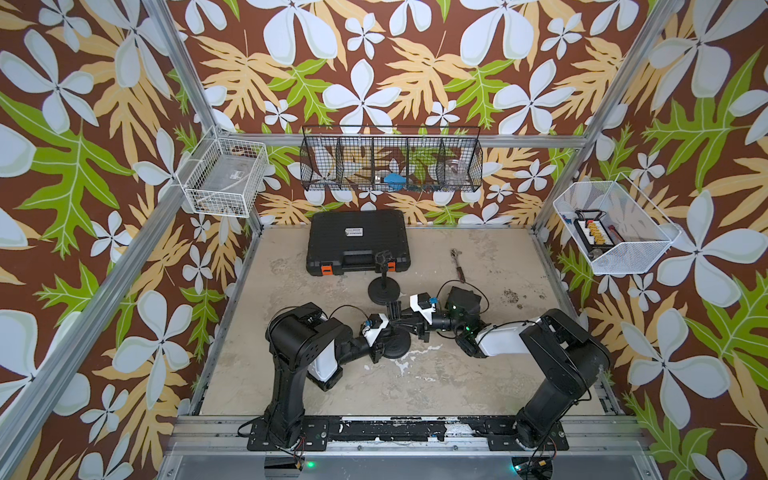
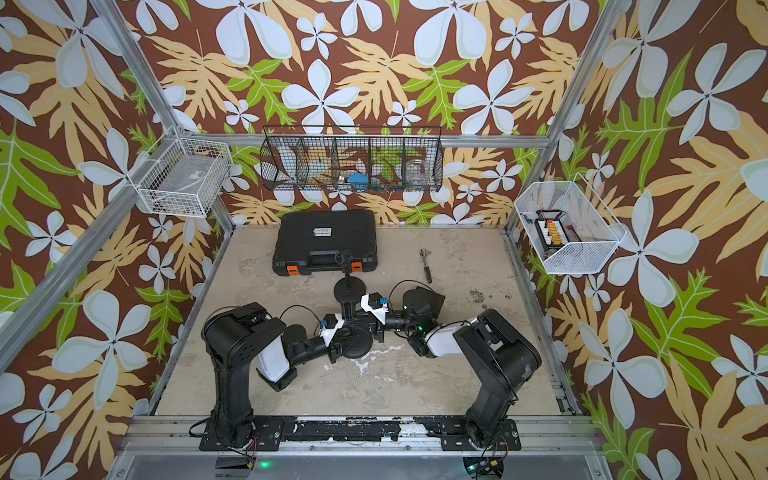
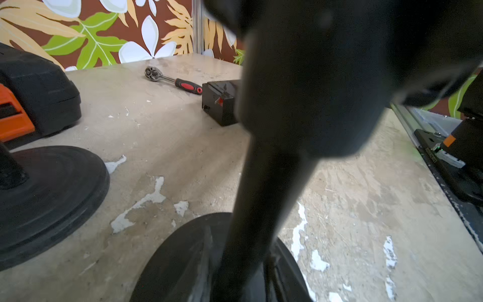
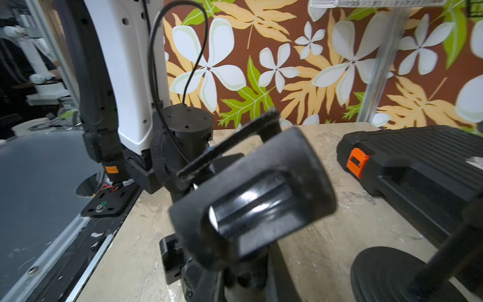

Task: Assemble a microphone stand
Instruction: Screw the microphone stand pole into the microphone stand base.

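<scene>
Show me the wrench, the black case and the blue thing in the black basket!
wrench (image 3: 187, 86): left wrist view, on its red handle.
black case (image 1: 365, 241): in a top view, middle of its lid.
blue thing (image 1: 394, 180): in a top view, on its middle.

**A:** How many of each thing?

**B:** Two round black disc-shaped stand bases (image 1: 384, 291) (image 1: 399, 347), at centre. One black plastic tool case (image 1: 357, 232), twelve o'clock. One red-handled steel ratchet (image 1: 459, 262), one o'clock. Two white wire baskets (image 1: 220, 205) (image 1: 623, 257), one black wire basket (image 1: 324, 166).
</scene>
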`<action>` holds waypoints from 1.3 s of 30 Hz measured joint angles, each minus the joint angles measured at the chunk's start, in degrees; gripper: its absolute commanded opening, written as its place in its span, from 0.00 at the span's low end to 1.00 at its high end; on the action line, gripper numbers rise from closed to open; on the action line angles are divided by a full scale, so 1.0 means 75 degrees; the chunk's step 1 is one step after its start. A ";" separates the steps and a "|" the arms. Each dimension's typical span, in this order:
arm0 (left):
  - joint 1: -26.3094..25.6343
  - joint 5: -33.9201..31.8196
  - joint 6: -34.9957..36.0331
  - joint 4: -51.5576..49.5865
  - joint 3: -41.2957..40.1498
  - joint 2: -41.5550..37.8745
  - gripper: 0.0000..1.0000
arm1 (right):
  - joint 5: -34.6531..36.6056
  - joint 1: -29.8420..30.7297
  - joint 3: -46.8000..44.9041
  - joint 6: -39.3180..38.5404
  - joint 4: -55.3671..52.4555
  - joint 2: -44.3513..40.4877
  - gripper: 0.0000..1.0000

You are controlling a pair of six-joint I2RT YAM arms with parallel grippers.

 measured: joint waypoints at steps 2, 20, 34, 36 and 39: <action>-0.0012 0.0003 -0.0020 0.0000 -0.0026 -0.0082 0.35 | 0.0836 0.0280 -0.0315 0.0137 0.0478 -0.0052 0.00; -0.0017 -0.0140 -0.0291 0.0017 -0.0076 -0.0676 0.31 | 0.8510 0.3022 -0.1122 0.1204 0.2308 0.0318 0.00; -0.0026 -0.0125 0.0096 0.0256 0.0178 -0.0251 0.09 | 0.7545 0.2605 -0.1061 0.1067 0.0816 -0.0198 0.61; -0.0023 -0.0099 0.0134 0.0262 0.0172 -0.0224 0.08 | 0.6881 0.2261 -0.1017 0.0947 0.0306 -0.0472 0.62; -0.0023 -0.0076 0.0166 0.0265 0.0163 -0.0204 0.07 | 0.5537 0.1629 -0.1011 0.0819 -0.0271 -0.0828 0.62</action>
